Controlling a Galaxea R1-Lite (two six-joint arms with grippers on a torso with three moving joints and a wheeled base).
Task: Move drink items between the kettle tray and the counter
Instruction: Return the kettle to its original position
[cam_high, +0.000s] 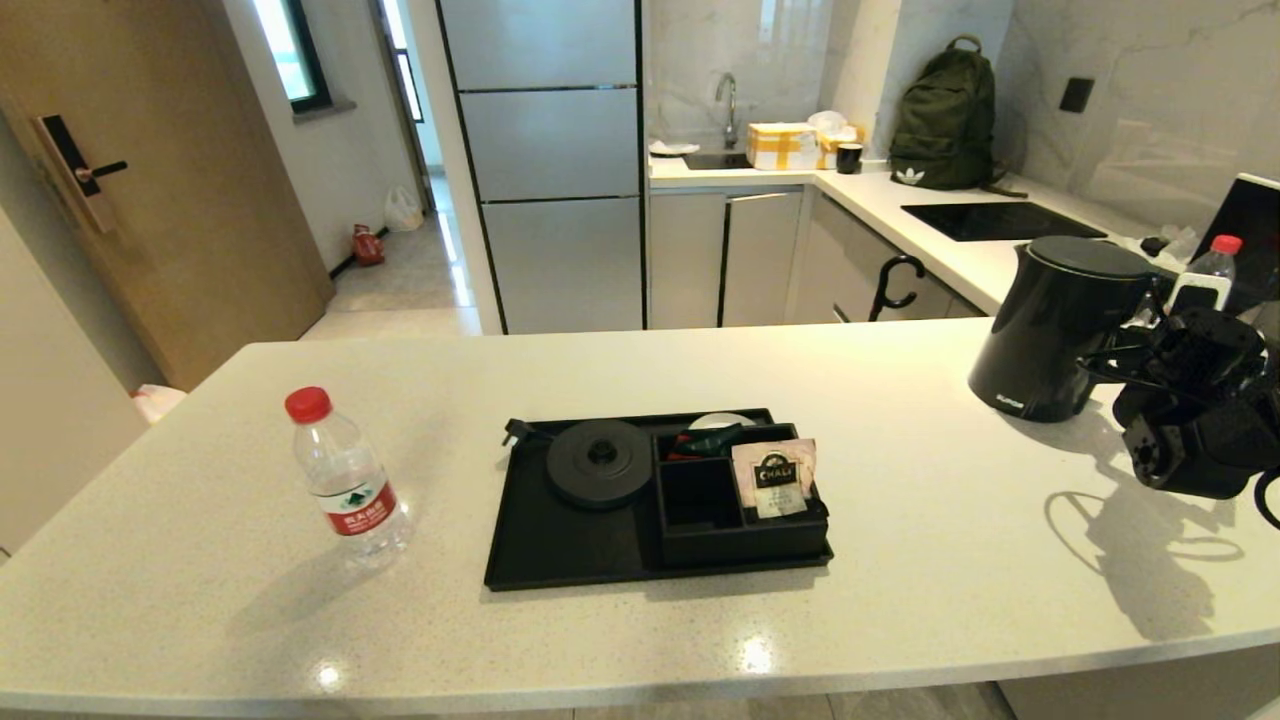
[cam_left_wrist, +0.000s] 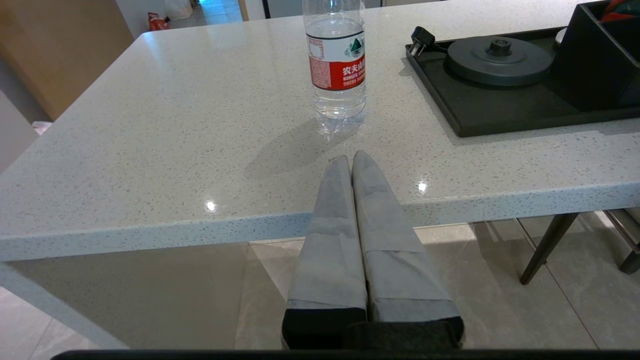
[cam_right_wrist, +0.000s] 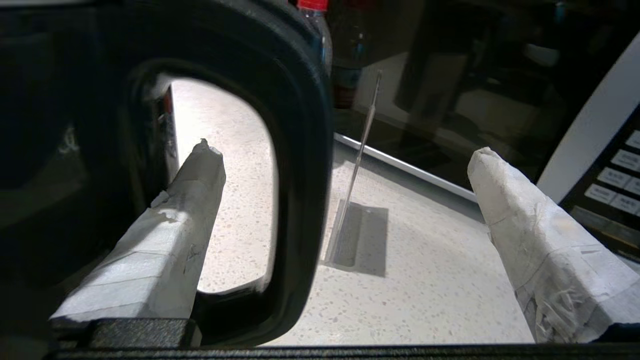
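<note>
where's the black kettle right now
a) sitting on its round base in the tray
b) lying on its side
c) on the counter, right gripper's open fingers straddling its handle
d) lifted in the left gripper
c: the kettle stands upright on the counter, off the tray, while the right gripper has one finger through the handle loop and one outside, not closed.

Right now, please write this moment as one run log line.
right gripper: open, straddling kettle handle | kettle: on counter | kettle tray: base bare | left gripper: shut, parked

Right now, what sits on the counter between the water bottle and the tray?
Nothing: bare counter separates the water bottle from the tray, as the head and left wrist views show.
</note>
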